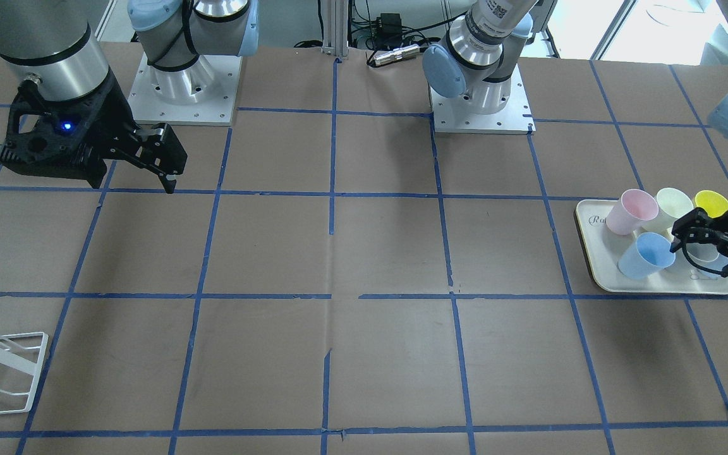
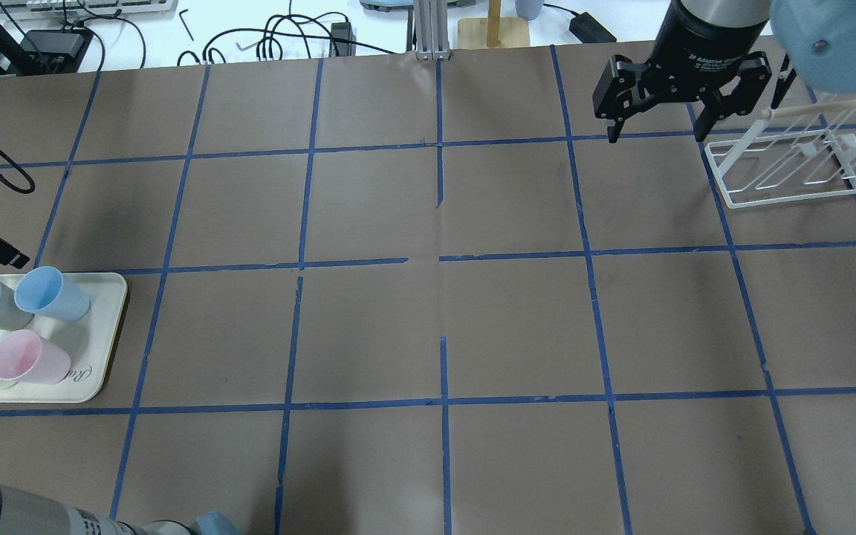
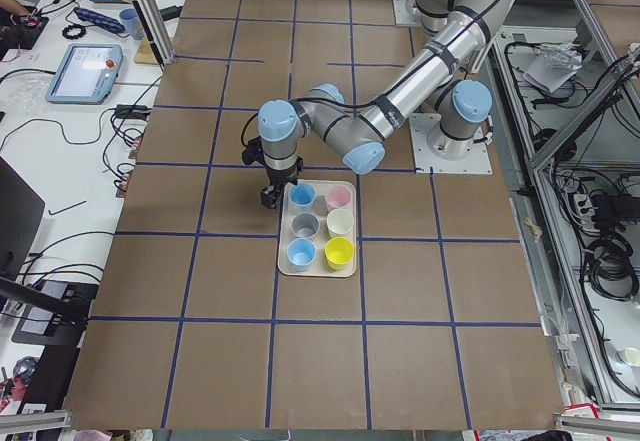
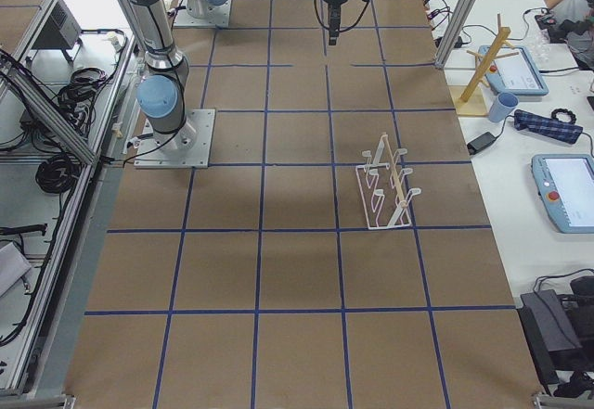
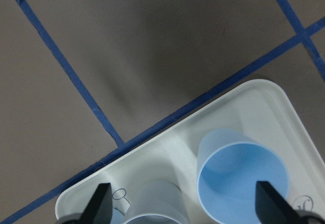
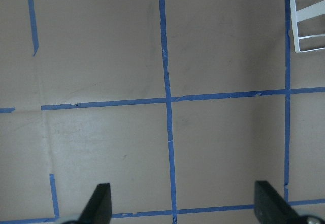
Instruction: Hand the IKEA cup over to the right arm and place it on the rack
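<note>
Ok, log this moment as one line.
phase: pre-grasp | left gripper: open, over tray | IKEA cup: upright on tray | right gripper: open, empty, near rack

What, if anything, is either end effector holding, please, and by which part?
Nothing is held. The left end effector hangs open above the light blue cup on the tray; the right end effector is open over the table.

Brown table (image 2: 368,327) with blue tape grid (image 2: 444,446), white side desk (image 4: 520,186)
</note>
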Robot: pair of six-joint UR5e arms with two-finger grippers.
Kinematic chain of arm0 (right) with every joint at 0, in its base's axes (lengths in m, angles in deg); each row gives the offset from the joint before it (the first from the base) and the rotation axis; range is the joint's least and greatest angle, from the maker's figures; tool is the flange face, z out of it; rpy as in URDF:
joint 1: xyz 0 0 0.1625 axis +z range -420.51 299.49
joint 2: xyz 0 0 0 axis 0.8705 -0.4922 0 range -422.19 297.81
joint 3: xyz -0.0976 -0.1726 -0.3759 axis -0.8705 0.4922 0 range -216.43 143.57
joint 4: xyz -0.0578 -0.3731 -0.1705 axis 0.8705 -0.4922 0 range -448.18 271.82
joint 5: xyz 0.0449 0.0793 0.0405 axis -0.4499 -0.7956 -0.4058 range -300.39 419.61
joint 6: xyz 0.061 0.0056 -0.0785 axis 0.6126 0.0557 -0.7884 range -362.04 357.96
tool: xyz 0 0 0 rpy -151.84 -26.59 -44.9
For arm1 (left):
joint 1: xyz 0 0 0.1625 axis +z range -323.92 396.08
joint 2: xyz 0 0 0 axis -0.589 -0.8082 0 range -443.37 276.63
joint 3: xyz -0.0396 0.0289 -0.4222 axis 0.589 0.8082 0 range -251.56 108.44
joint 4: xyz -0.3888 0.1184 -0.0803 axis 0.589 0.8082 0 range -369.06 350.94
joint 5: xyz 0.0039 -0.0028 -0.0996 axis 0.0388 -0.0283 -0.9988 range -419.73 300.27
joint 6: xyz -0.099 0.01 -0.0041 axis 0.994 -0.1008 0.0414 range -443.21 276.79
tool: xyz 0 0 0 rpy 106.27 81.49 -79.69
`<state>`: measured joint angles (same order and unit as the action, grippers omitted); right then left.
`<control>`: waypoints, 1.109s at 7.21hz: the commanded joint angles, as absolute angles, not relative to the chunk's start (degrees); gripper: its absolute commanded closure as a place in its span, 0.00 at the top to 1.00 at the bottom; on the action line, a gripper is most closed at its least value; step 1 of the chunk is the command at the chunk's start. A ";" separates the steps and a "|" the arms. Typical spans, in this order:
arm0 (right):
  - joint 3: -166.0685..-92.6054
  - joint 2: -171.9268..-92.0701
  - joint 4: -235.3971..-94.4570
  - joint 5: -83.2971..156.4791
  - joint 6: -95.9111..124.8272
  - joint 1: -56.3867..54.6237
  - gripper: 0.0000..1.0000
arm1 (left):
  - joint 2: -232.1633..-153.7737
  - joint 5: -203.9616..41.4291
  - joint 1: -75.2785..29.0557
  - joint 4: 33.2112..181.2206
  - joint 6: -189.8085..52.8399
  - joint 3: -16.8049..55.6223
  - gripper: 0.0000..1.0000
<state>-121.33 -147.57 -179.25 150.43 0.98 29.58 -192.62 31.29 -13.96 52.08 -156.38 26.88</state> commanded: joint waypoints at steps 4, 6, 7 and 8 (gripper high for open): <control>-121.33 -147.53 -179.23 150.40 1.03 29.57 1.00 | -194.91 34.48 -14.19 54.21 -158.36 26.88 0.78; -121.33 -147.53 -179.23 150.40 1.12 29.57 1.00 | -195.78 34.75 -14.36 55.18 -158.36 26.79 0.78; -121.33 -147.53 -179.23 150.40 1.03 29.57 1.00 | -196.48 34.75 -14.36 55.27 -158.27 26.79 0.78; -121.33 -147.53 -179.23 150.49 1.12 29.57 1.00 | -197.27 34.66 -14.36 55.45 -158.27 26.79 0.78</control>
<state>-121.33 -147.53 -179.23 150.43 1.07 29.57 -196.37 34.69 -14.35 55.21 -158.30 26.80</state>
